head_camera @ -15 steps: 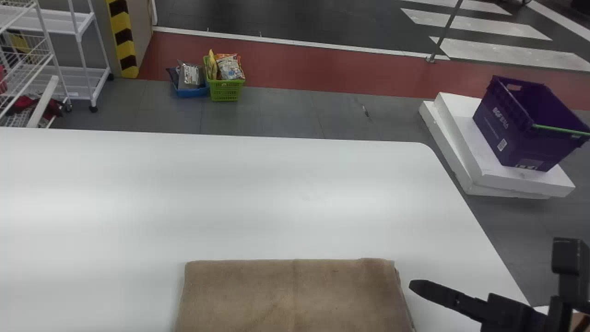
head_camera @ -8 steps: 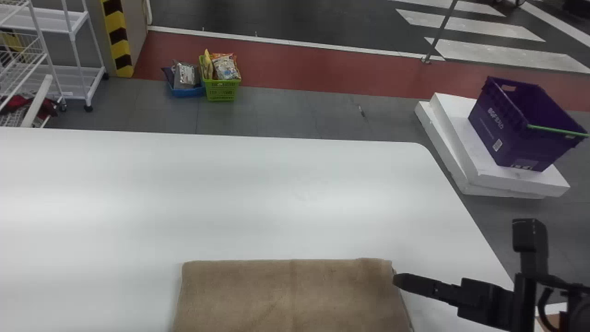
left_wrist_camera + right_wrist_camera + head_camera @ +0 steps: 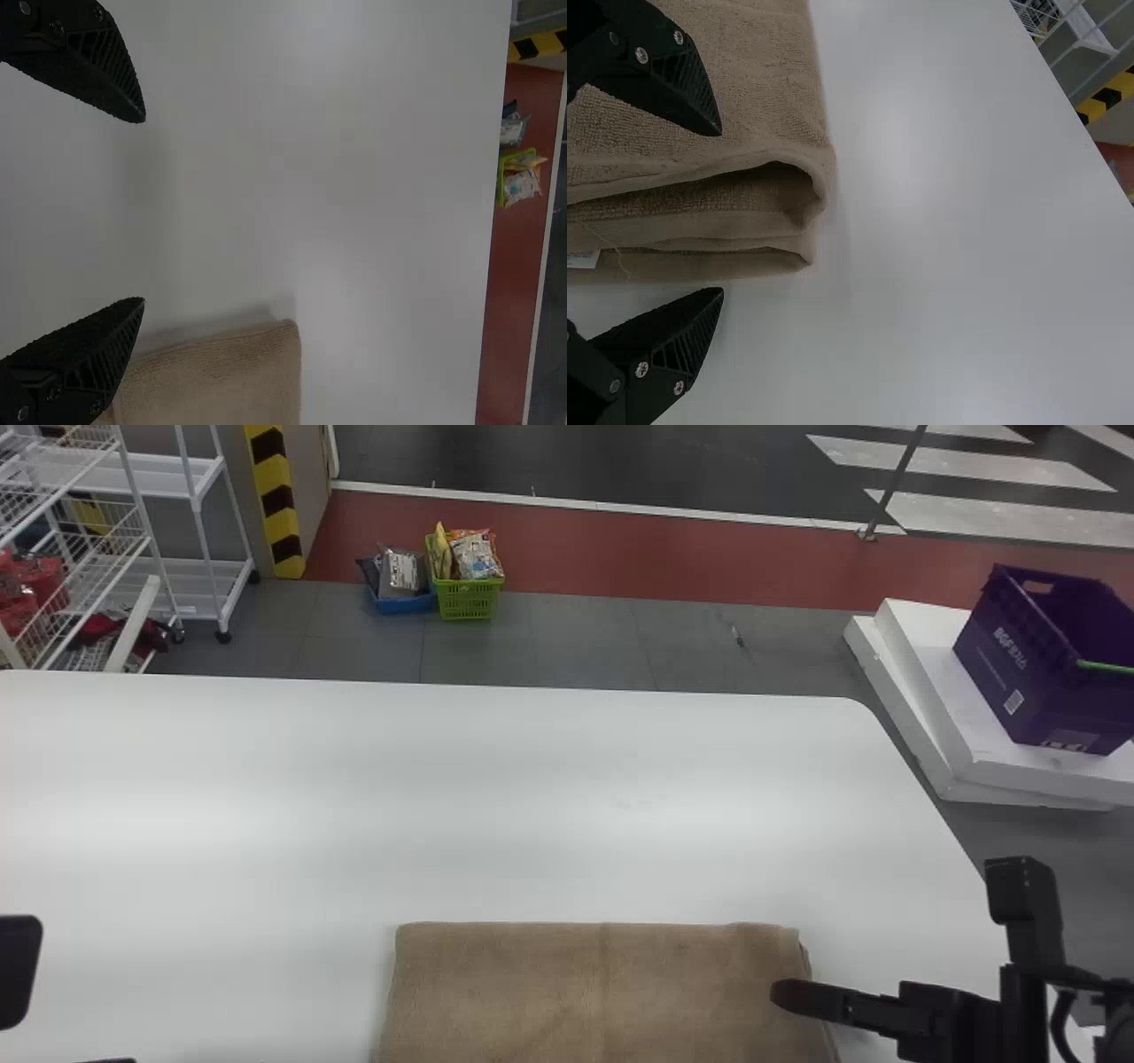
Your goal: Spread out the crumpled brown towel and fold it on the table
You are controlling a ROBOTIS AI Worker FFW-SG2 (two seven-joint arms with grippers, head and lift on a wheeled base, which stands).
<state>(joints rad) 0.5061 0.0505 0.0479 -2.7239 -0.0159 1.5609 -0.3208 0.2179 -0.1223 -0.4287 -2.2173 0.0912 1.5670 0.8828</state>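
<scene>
Left gripper (image 3: pixel 144 211) and right gripper (image 3: pixel 721 212) stand wide open, empty; the right should straddle every layer of the folded towel (image 3: pixel 594 992) before closing, to avoid shearing the stack.

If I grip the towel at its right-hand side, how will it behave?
The towel looks like soft terry cloth, so it would likely droop. Its layers gape at the side, so a shallow grip might catch only some and unfold it.
</scene>
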